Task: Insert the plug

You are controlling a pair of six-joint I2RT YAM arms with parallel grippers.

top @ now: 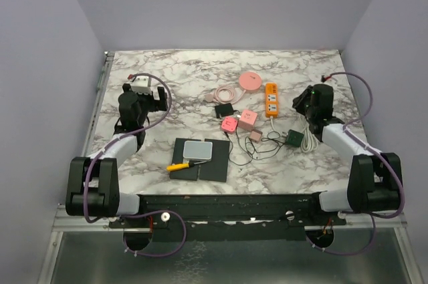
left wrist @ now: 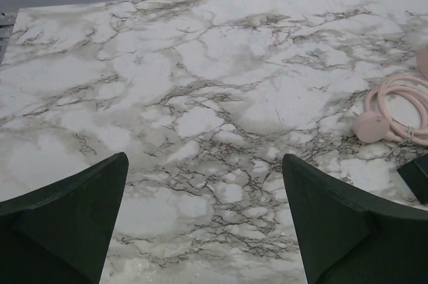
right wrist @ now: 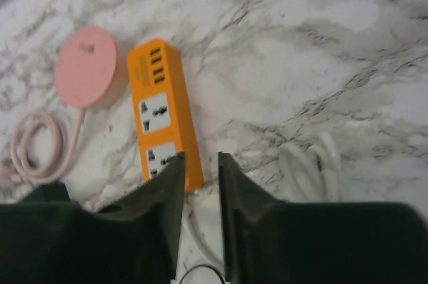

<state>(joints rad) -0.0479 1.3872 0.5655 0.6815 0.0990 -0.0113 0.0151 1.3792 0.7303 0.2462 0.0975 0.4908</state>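
I see a marble counter (top: pixel 180 70) with grey walls (top: pixel 221 3) on three sides; my left pincer (left wrist: pixel 204 157) gapes over open marble, my right pincer (right wrist: pixel 200 164) is slightly parted and empty.

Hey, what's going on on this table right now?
Two robot arms are set up to insert a plug, but neither holds anything yet. The right gripper, its jaws a little apart and empty, hovers by the near end of the orange power strip, with a coiled white cable lying beside it. The left gripper is wide open over a bare stretch of the marble table, off to the left.
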